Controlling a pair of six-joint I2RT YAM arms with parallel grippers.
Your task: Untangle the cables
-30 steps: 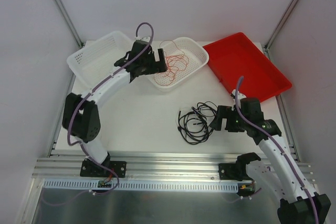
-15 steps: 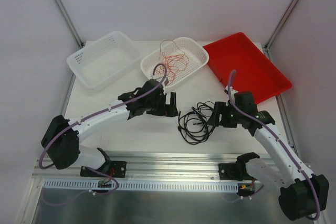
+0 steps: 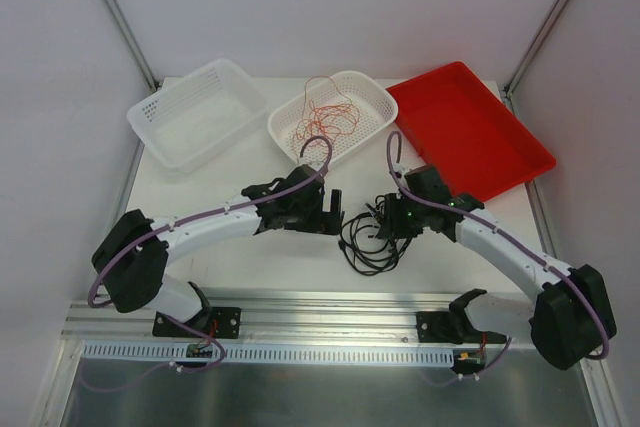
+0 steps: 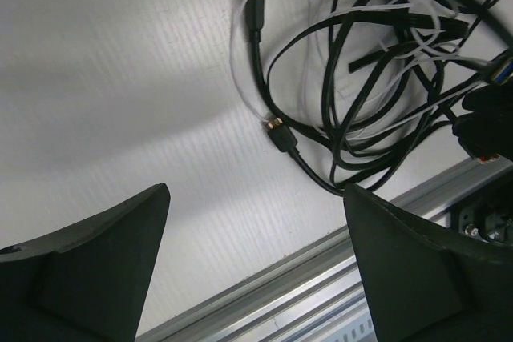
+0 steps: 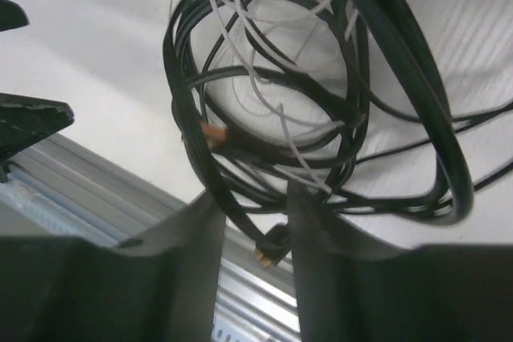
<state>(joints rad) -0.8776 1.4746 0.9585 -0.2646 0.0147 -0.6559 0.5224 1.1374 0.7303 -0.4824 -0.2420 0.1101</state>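
Swinging down from the basket (image 3: 352, 76), the left gripper (image 3: 332, 209) now hovers just left of the black cables (image 3: 368, 243) on the table (image 3: 250, 257), jaws wide apart. The right gripper (image 3: 393, 219) has pushed into the tangle, fingers narrowed around strands; clamped or not, cannot tell. The red-orange cables (image 3: 328, 123) stay in the basket.

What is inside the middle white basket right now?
Red-orange cables lie loosely tangled in the middle basket, one loop reaching over its far rim. The left arm's purple cable hides a bit of the near corner.
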